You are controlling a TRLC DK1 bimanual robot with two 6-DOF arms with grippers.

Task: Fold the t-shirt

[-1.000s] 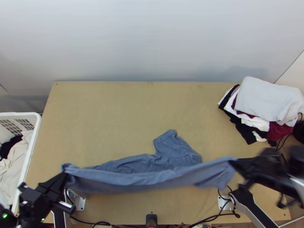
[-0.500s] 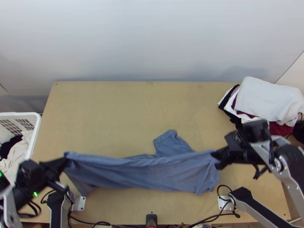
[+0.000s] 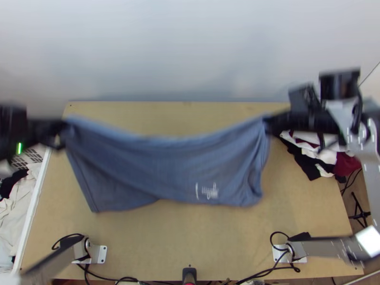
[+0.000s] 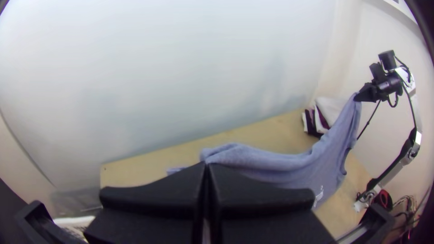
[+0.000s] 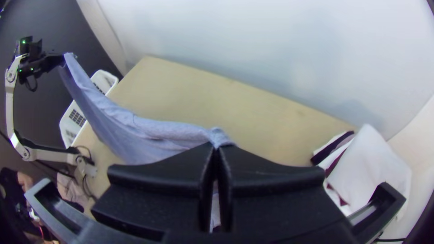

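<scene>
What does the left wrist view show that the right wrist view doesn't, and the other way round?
Left wrist view: white print on the hanging T-shirt, plus the right arm's pale upper link and base bracket.

Right wrist view: the left arm's pale link and base bracket.

Both: the T-shirt held up between the left end effector and the right end effector, the wooden table, the clothes pile and part of the white basket.

At one table [image 3: 190, 232], we counted two grippers, left [image 3: 65, 129] and right [image 3: 267, 122], one t-shirt [image 3: 164, 166], one basket [image 3: 33, 209] and one clothes pile [image 5: 379, 167].
</scene>
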